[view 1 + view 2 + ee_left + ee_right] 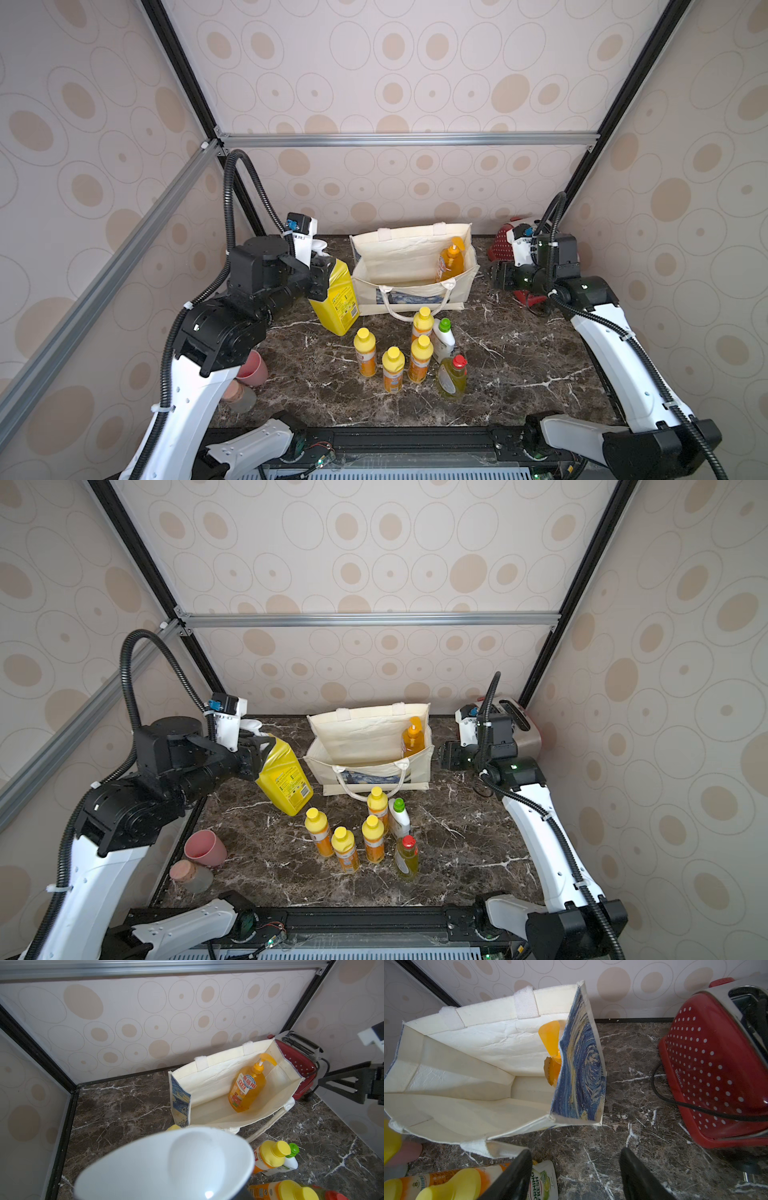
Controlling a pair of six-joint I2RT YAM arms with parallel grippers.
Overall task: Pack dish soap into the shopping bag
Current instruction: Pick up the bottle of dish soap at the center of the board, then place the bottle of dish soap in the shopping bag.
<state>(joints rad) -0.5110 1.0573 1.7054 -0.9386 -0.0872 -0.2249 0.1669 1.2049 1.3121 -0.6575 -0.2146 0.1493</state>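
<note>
Grips tilted big yellow bottle (pixel 338 301) in left claw (pixel 319 281), seen in both top views; in left wrist view, mostly its white pump (pixel 166 1163). Just beyond this claw, shopping bag (pixel 409 266), amber bottle (pixel 451 262) standing at its far end. Farther, past bag, holds right claw (pixel 576 1150) apart, empty, wrist level, pointing bagward.

place: mock kitchen booth (robot test cell) | signs: dark veined marble countertop (pixel 519 357); red white-dotted metal toaster (pixel 708 1068); silver aluminium frame (pixel 407 139); circle-patterned beige wall panels (pixel 415 62)
</note>
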